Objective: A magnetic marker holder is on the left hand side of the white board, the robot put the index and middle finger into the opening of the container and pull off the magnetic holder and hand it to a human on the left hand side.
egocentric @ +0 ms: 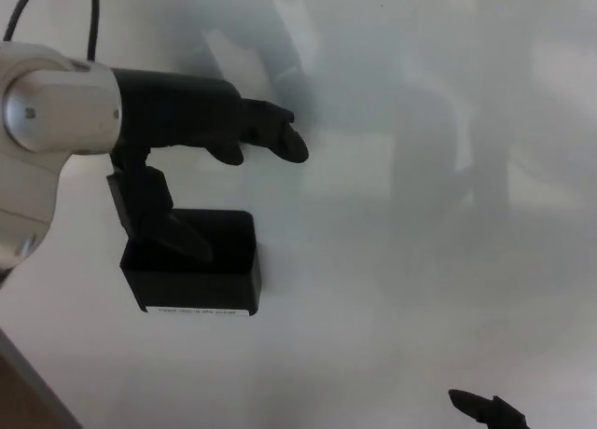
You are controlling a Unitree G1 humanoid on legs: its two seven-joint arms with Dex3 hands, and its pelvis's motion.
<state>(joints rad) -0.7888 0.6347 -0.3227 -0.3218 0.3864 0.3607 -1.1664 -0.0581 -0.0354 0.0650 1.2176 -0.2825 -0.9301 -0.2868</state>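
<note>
Left hand (pixel 191 121) fingers (pixel 270 135) released, spread above holder (pixel 201 275); thumb dips into its opening; board (pixel 420 214) behind.

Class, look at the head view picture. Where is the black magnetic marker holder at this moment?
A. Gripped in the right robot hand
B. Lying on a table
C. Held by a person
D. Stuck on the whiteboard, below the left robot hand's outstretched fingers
D: the black magnetic marker holder sits flat against the whiteboard, with the fingers of the left robot hand extended above it, while its thumb reaches down to the opening.
</note>
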